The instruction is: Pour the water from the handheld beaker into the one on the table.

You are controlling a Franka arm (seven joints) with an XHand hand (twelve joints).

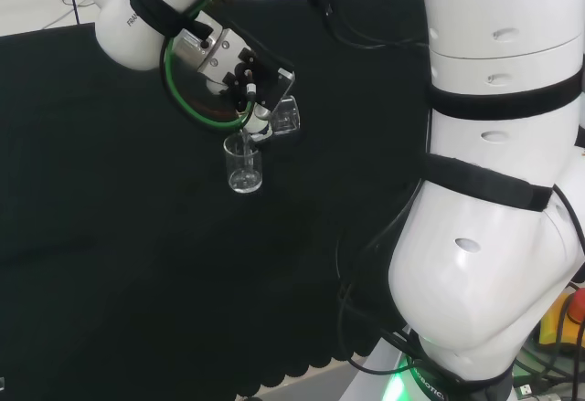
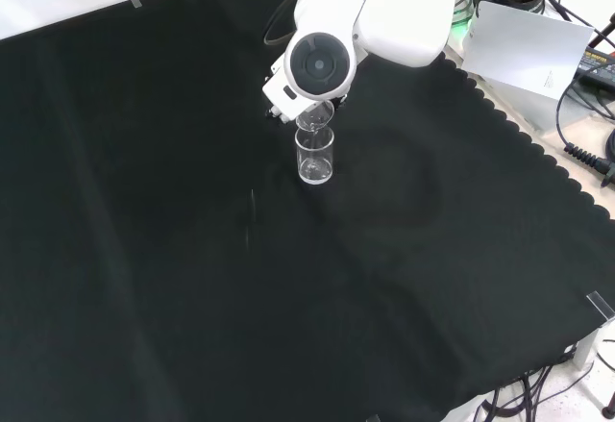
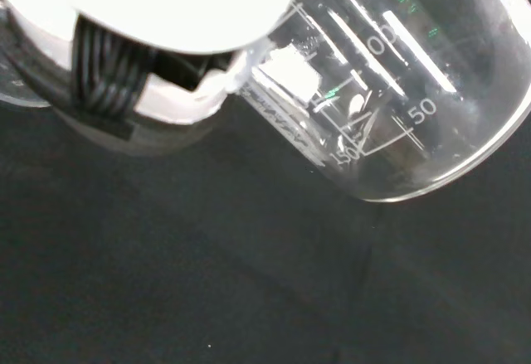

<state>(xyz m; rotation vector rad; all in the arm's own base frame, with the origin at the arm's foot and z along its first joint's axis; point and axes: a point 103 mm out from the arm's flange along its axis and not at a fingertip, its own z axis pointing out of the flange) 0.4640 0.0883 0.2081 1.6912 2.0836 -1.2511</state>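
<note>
Head view, hand (image 1: pixel 239 79): black and white, above the cloth's middle, fingers curled round a clear glass beaker.
Held beaker (image 1: pixel 280 115): tipped steeply, its lip down and to the left, directly over the mouth of the second beaker.
Table beaker (image 1: pixel 243 164): upright on the black cloth (image 1: pixel 110 200), clear glass, just below the held one; how much liquid it holds I cannot tell.
Front view, arm link (image 2: pixel 321 60): white with a round grey cap, standing in front of the hand.
Front view, held beaker (image 2: pixel 314 117): its lip shows below the link, just above the rim of the table beaker (image 2: pixel 314 157).
Wrist view, held beaker (image 3: pixel 390 90): close and large, tilted, printed scale marks on its wall, a white part of the hand (image 3: pixel 182 7) against it.
</note>
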